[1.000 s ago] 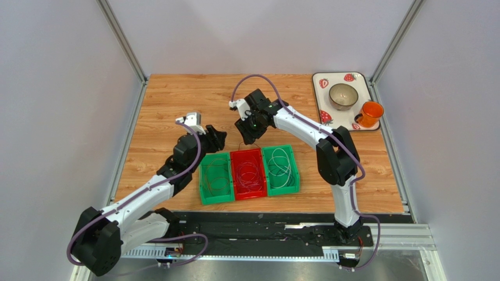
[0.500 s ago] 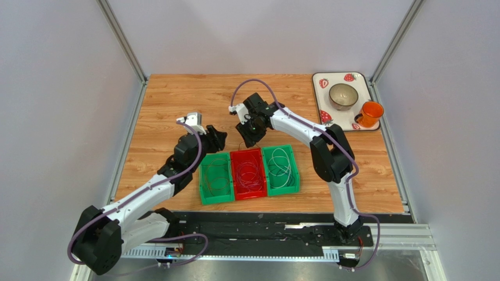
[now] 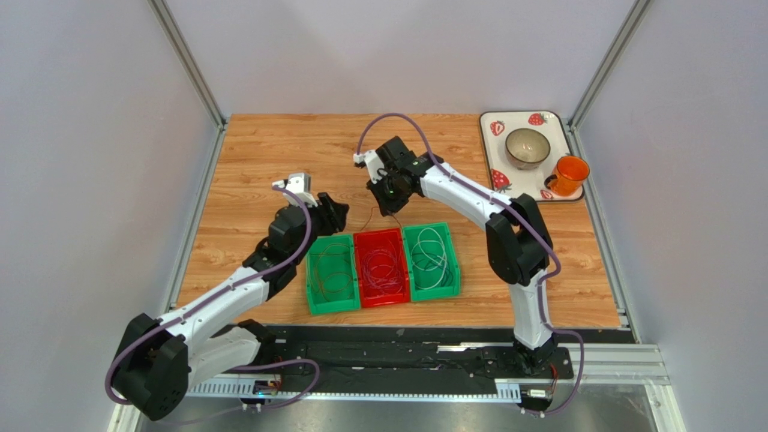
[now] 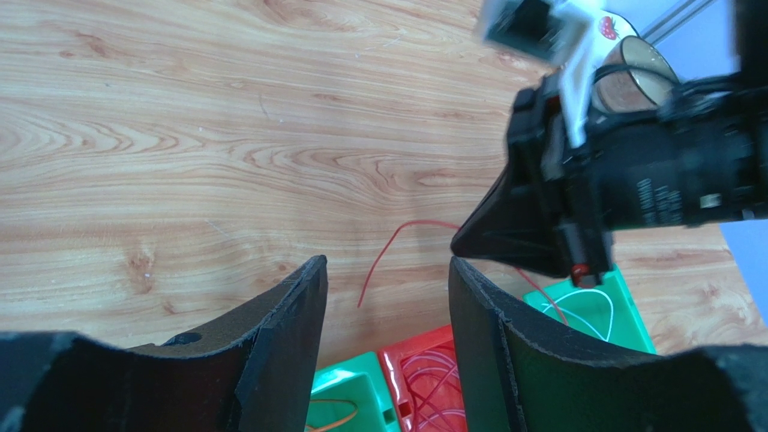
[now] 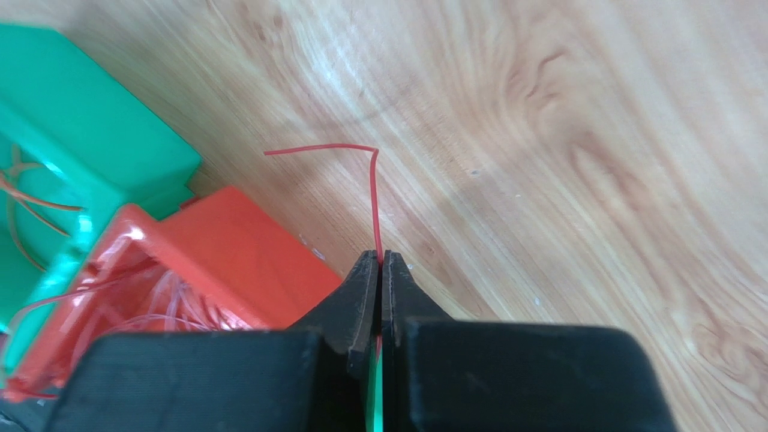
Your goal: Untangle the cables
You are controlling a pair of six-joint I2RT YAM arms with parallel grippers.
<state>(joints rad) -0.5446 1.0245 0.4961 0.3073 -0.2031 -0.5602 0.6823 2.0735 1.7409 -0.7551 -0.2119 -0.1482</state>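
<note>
My right gripper (image 5: 380, 263) is shut on a thin red cable (image 5: 375, 193), whose free end bends left above the wood. The top view shows that gripper (image 3: 389, 209) just behind the red bin (image 3: 379, 236). In the left wrist view the same red cable (image 4: 386, 249) trails from the right gripper's tip (image 4: 470, 243) down toward the bins. My left gripper (image 4: 386, 264) hangs open and empty, just left of the strand (image 3: 338, 212). Red coils (image 3: 383, 267) lie in the red bin, brown-orange loops (image 3: 333, 270) in the left green bin (image 3: 311, 281), and white loops (image 3: 433, 255) in the right green bin (image 3: 455, 265).
The three bins stand side by side near the table's front middle. A strawberry-patterned tray (image 3: 491, 128) at the back right holds a bowl (image 3: 527, 147) and an orange cup (image 3: 568, 175). Metal frame posts and grey walls border the wooden table (image 3: 270, 153).
The right gripper has closed on the red cable behind the red bin, after shifting slightly. The left arm has stayed in place, still open.
</note>
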